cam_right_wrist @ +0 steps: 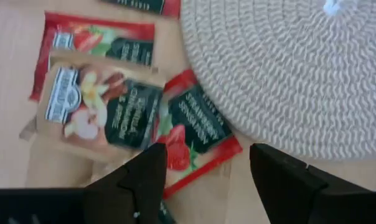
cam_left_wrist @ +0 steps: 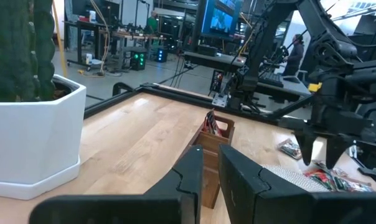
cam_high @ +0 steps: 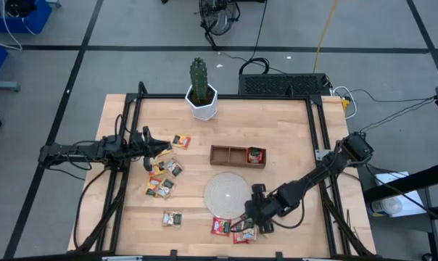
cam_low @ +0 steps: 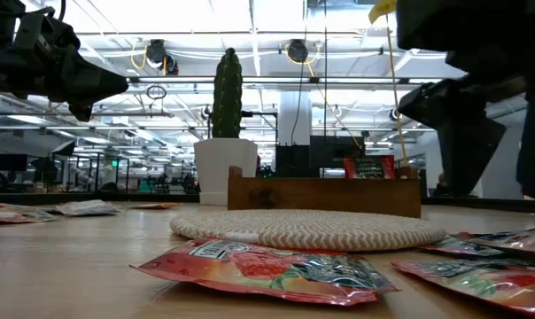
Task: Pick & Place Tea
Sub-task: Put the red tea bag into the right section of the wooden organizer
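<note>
Below, the right claw (cam_right_wrist: 203, 171) hangs spread over a half-hidden red tea sachet (cam_right_wrist: 197, 134); the left claw (cam_left_wrist: 210, 171) looks pressed together.

My right gripper (cam_high: 257, 220) hangs with fingers apart over red tea sachets (cam_right_wrist: 194, 127) lying just beside the woven disc (cam_high: 228, 192); the disc's edge crowds one side. The wooden tray (cam_high: 237, 155) and the potted cactus (cam_high: 201, 93) stand beyond, with bare tabletop (cam_high: 291, 130) around them.
</note>
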`<state>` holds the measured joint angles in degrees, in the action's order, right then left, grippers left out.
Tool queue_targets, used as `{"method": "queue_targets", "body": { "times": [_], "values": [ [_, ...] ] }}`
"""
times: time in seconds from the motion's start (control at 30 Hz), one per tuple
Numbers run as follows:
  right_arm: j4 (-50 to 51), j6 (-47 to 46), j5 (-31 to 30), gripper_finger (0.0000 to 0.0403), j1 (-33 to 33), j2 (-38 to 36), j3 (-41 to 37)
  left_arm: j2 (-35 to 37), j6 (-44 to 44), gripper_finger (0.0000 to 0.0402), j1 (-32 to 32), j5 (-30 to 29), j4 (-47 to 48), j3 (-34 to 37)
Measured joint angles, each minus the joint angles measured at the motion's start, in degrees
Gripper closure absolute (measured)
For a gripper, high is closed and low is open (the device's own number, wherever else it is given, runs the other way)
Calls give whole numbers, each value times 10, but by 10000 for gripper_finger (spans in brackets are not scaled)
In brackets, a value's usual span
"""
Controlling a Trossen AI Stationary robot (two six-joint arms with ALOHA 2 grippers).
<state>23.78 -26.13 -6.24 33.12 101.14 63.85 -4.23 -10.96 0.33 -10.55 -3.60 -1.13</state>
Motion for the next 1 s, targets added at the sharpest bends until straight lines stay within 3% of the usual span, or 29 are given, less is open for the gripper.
{"method": "queue_targets", "body": {
  "times": [0.27, 0.6, 0.73, 1.0],
  "values": [
    [-55, 0, 2, 212, 0, 0, -30, 0, 0, 350, 0, 0, 0, 0],
    [-171, 18, 5, 392, 0, 0, -104, 0, 0, 350, 0, 0, 0, 0],
    [-157, -11, 3, 396, 0, -2, -113, 0, 0, 350, 0, 0, 0, 0],
    [-15, -84, -13, 402, 0, -2, -114, 0, 0, 350, 0, 0, 0, 0]
  ]
}}
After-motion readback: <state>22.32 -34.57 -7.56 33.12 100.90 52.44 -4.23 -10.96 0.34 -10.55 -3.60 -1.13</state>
